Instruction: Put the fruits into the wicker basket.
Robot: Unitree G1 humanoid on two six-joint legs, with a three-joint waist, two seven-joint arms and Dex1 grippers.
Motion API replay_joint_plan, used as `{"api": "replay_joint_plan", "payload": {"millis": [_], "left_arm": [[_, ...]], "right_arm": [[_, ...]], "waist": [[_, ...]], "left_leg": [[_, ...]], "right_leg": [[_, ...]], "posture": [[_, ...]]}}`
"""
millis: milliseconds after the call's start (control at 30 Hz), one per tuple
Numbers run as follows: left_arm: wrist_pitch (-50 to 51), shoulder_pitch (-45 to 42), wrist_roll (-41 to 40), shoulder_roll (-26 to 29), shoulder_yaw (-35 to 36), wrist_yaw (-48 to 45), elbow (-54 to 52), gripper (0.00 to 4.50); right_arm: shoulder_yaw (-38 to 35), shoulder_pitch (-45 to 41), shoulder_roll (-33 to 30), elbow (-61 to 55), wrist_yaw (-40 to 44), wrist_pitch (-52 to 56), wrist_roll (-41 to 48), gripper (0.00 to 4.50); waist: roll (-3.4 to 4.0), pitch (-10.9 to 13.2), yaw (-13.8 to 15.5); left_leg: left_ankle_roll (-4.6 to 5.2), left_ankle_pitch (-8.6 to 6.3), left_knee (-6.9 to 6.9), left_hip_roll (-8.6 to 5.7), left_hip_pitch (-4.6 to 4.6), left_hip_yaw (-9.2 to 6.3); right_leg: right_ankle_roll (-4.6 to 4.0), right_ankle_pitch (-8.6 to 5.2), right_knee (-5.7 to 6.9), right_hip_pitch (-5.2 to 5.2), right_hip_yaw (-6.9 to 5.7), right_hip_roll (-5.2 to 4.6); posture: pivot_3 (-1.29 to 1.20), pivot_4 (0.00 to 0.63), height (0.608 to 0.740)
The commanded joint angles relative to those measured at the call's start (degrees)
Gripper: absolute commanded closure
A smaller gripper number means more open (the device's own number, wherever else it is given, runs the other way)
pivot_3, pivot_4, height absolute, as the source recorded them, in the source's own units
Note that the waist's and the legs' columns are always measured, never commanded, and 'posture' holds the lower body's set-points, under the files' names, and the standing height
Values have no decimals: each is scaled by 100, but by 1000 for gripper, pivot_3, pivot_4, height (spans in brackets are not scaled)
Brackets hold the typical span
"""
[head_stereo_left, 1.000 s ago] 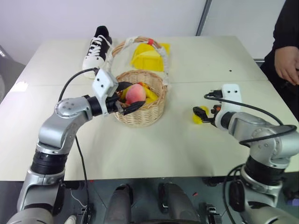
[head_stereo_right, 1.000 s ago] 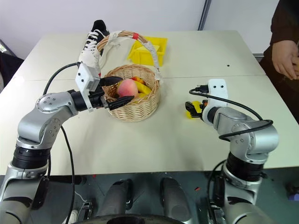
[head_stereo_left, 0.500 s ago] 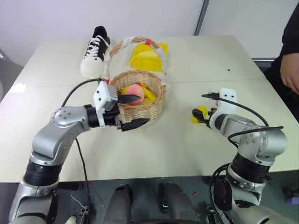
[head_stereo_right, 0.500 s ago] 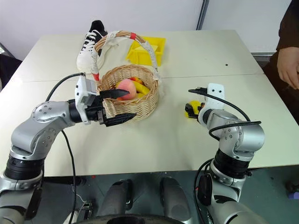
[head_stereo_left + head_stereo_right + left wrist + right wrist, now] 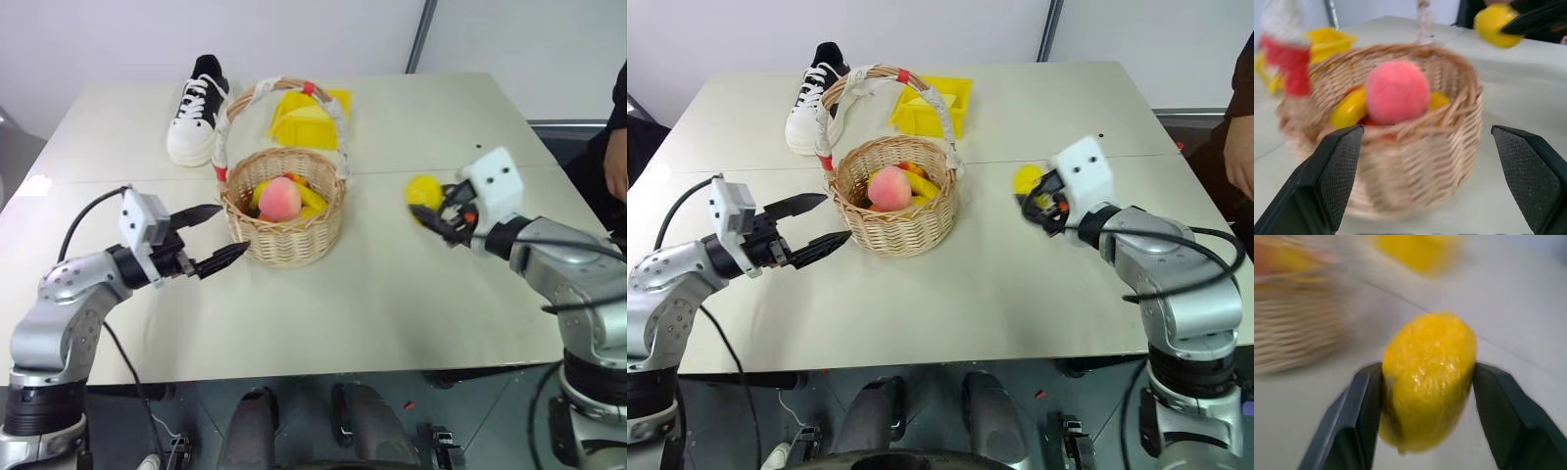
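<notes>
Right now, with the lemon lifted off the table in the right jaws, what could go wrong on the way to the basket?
The lemon is pinched only at its sides by the right gripper, so a quick swing might let it slip. The wicker basket has a tall handle on the approach side; the arm could clip it. The peach already sits high inside, so the lemon may roll off it if released carelessly.

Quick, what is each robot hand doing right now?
Left tool: open, holding nothing, beside the wicker basket.
Right tool: closed on the lemon, lifted off the table.
</notes>
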Motion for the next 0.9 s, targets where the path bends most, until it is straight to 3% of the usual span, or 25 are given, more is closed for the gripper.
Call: {"api": "replay_joint_plan", "payload": {"millis": [33,167,267,533,567,667,900], "left_arm": [[-337,127,1,88,319,-66,26,0],[-424,107,36,14,246,66,42,0],[-450,140,30,-31,190,155,-54,0],[-403,136,-45,-183,83,407,-343,0],[-399,135,-46,-196,78,417,-345,0],[-400,128,-47,-206,78,417,-315,0],[-415,-42,30,-219,-70,423,-184,0]], "right_arm": [[595,-646,449,-113,368,-738,291,1751],[1584,-1626,1413,875,-405,-720,-374,1751],[2060,-2003,1755,1682,-916,-987,-1071,1751],[2009,-2247,2303,2609,-1195,-1549,-1470,1751],[1978,-2231,2335,2537,-1183,-1542,-1448,1181],[1886,-2155,2384,2340,-1103,-1472,-1342,61],[1711,-1767,2363,1703,-1024,-1704,-1270,61]], "waist": [[0,0,-66],[-2,-1,-83],[-11,-6,-39],[-11,-6,-33],[-11,-6,-38],[-10,-6,-58],[-10,-6,-57]], "left_leg": [[0,0,1,0,2,0],[-7,4,13,-1,5,-1],[-10,6,14,-2,2,-3],[-10,6,2,-6,-13,3],[-10,6,0,-4,-13,2],[-10,6,-1,-2,-10,-1],[-10,6,2,-3,-8,-1]], "right_leg": [[-4,0,3,0,0,0],[-44,14,6,1,2,-1],[-64,24,5,2,2,-4],[-32,31,-3,-11,3,-12],[-32,31,-1,-13,3,-9],[-32,30,7,-14,2,-5],[-32,30,10,-13,2,-5]], "posture": [[0,150,740],[0,150,740],[0,150,740],[0,150,740],[0,150,740],[0,150,740],[0,150,740]]}}
